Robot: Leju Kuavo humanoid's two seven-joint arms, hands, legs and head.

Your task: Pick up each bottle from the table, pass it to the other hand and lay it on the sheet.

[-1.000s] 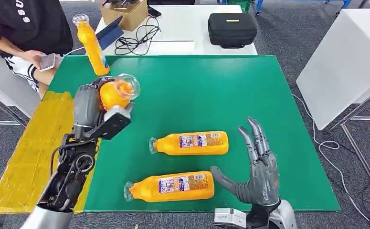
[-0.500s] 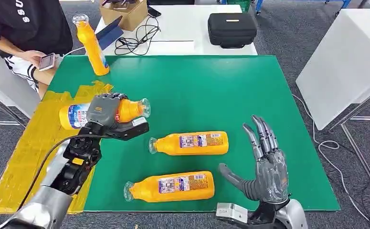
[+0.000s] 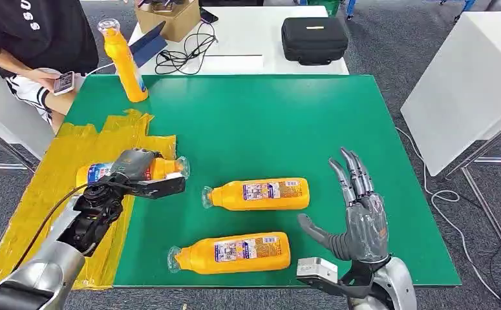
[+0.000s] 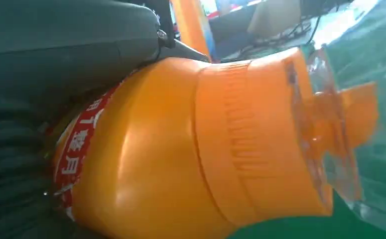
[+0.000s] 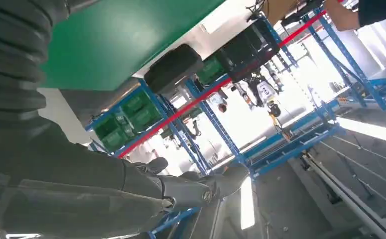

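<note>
- your left hand (image 3: 134, 169) is clasped around an orange bottle (image 3: 163, 168) lying on its side, cap end over the green mat (image 3: 267, 123), base end over the yellow sheet (image 3: 53, 187); from the head view you cannot tell whether the bottle touches the surface.
- in the left wrist view the bottle (image 4: 191, 149) sits close against the hand, its clear cap toward the green surface.
- two more orange bottles lie on their sides on the green mat: the middle bottle (image 3: 260, 194) and the near bottle (image 3: 234, 252), both caps pointing toward your left side.
- a fourth bottle, the upright bottle (image 3: 123, 61), stands at the far left corner of the mat.
- your right hand (image 3: 357, 223) is empty, fingers spread and raised, just beside the near bottle's base.
- beyond the bench, a person (image 3: 34, 39) holds a phone (image 3: 63, 82); a black case (image 3: 314, 39) and a cardboard box (image 3: 170, 19) sit on the white table (image 3: 247, 26).
</note>
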